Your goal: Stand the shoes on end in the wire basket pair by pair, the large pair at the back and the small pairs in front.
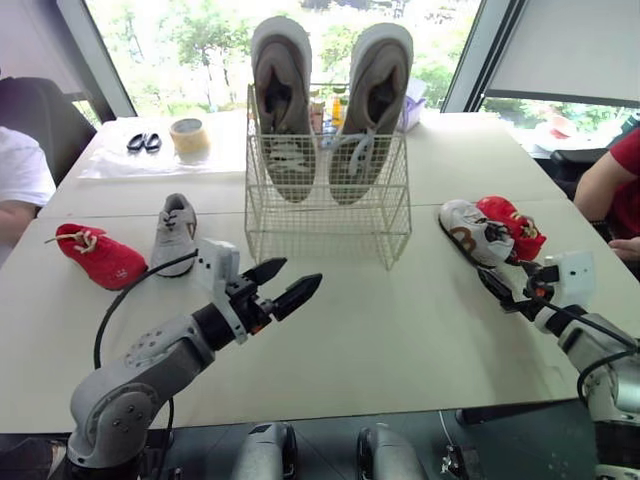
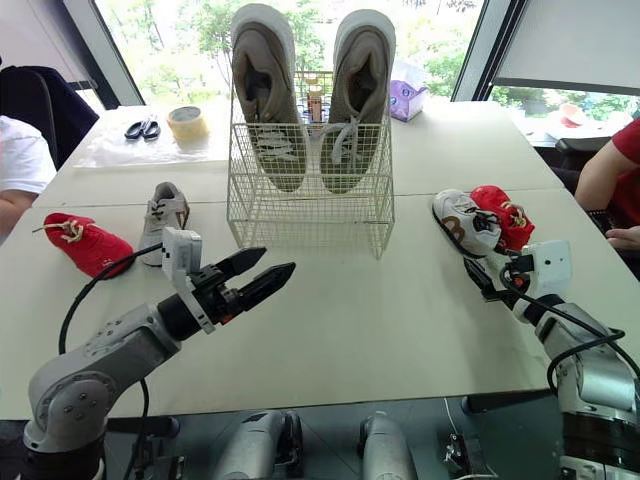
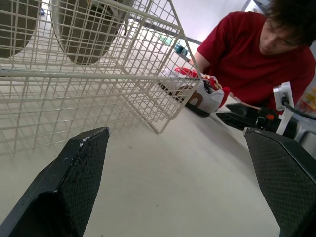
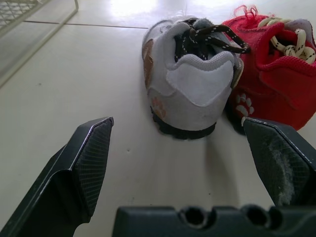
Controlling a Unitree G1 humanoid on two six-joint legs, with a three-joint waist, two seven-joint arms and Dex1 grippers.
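- Small red shoe [image 1: 98,256] is laid on its sole at the far left of the surface [image 1: 400,330]. Its long axis is slanted, with the heel away and to the left and the toe toward the robot and to the right.
- A small grey shoe [image 1: 175,232] is set on its sole just to the right of it, with a narrow gap between them. It is laid lengthwise front to back, toe toward the robot.
- Scissors [image 1: 143,142] and a tape roll [image 1: 188,135] are seen on the far part of the surface, behind these two.
- The left tool [image 1: 300,272] is held over the surface in front of the basket's left corner. Its two fingers are spread wide and nothing is gripped between them.
- The wire basket [image 1: 300,225] is stood at the middle of the surface.
- Two large shoes [image 1: 282,100] are held in the basket, side by side toward the back. Each is stood on end with its long axis upright, toe down and heel raised well over the rim. The laced uppers are turned toward the robot.
- A tissue box [image 2: 405,100] is seen behind the basket's right corner.
- A grey-and-white shoe [image 1: 472,232] and a second red shoe [image 1: 512,225] are laid on their soles to the right of the basket, side by side and touching. Their long axes are parallel and slanted, with the toes away and to the left and the heels toward the right tool [image 1: 496,282].
- That tool is held low, just short of the grey-and-white shoe's heel. Its fingers are spread wide and nothing is gripped.
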